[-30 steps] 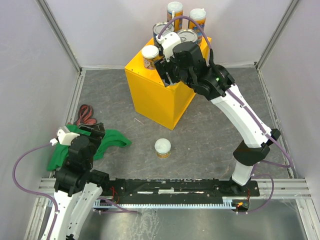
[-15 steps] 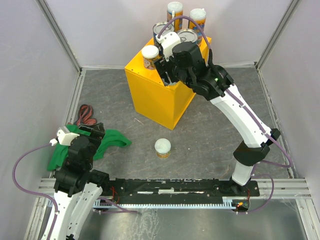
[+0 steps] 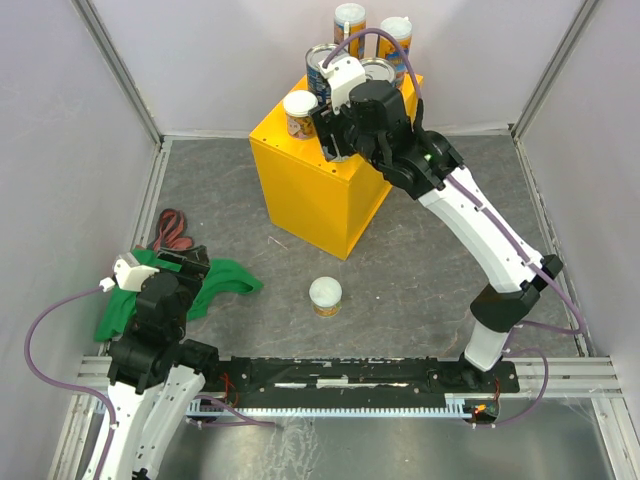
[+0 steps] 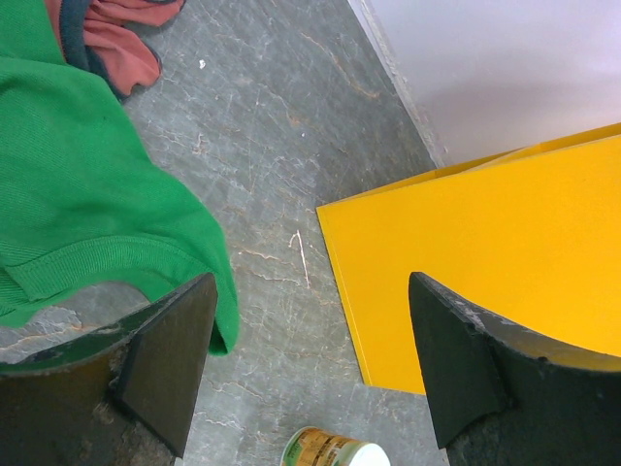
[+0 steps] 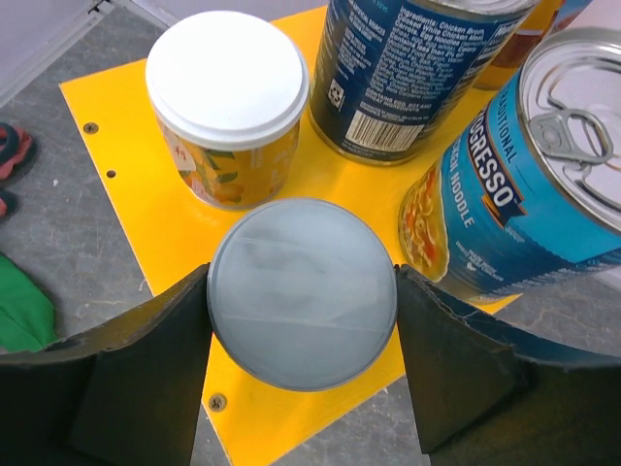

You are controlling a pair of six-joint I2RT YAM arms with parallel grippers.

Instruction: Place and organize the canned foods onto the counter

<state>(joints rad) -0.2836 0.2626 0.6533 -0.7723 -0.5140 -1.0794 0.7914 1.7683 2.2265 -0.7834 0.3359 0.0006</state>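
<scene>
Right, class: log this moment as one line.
right gripper: around grey-lidded can on counter | left gripper: open, empty | loose can: on floor

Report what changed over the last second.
The right gripper shifted slightly farther back over the counter, its jaws narrowing onto the short can between them. The left gripper, open above the green cloth, the floor can and the other cans stayed put.
</scene>
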